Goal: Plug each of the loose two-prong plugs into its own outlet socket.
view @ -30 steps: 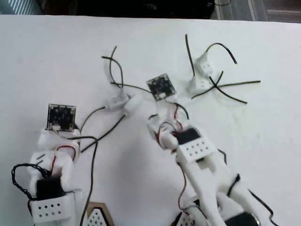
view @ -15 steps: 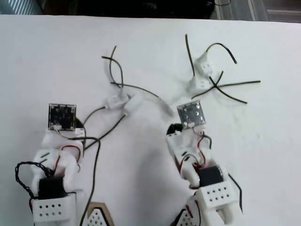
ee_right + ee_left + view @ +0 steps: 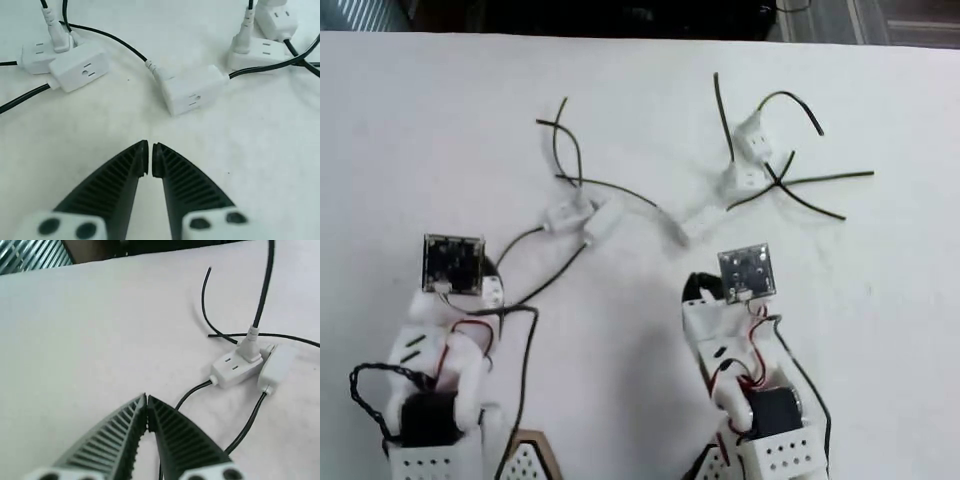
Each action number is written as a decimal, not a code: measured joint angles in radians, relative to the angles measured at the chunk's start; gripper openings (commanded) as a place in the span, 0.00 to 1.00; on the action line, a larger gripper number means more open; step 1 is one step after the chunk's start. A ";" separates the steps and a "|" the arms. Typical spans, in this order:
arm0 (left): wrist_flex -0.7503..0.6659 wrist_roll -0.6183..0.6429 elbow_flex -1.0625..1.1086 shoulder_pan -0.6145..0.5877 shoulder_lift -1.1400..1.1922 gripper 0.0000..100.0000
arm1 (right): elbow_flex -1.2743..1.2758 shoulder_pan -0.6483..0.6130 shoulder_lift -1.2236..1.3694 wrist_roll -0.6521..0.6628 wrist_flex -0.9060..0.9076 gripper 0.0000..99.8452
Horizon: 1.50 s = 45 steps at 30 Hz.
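On the white tabletop, a pair of white plastic outlet blocks trailing thin black cords lay left of centre. A single white block lay just beyond the right white arm, and two more white blocks sat farther back on the right. The left white arm rested near the front-left edge, its square dark camera board facing up.

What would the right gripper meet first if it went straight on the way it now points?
Probably the white outlet block lying on the table just ahead of the right gripper, whose jaws are shut. The line may pass its cord-side end, and depth is hard to judge.
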 measured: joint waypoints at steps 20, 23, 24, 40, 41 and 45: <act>0.025 -0.120 0.249 0.040 -0.015 0.22 | 0.008 0.078 -0.008 0.000 0.293 0.02; 0.080 -0.120 0.249 0.040 -0.015 0.22 | 0.008 0.078 -0.008 0.000 0.351 0.02; 0.100 -0.120 0.249 0.040 -0.015 0.22 | 0.008 0.078 -0.008 0.000 0.368 0.02; 0.279 -0.118 0.249 0.040 -0.015 0.05 | 0.008 0.078 -0.011 0.000 0.410 0.02; 0.279 -0.118 0.249 0.040 -0.015 0.04 | 0.008 0.078 -0.011 0.000 0.410 0.02; 0.279 -0.118 0.249 0.040 -0.015 0.03 | 0.008 0.078 -0.011 0.000 0.410 0.02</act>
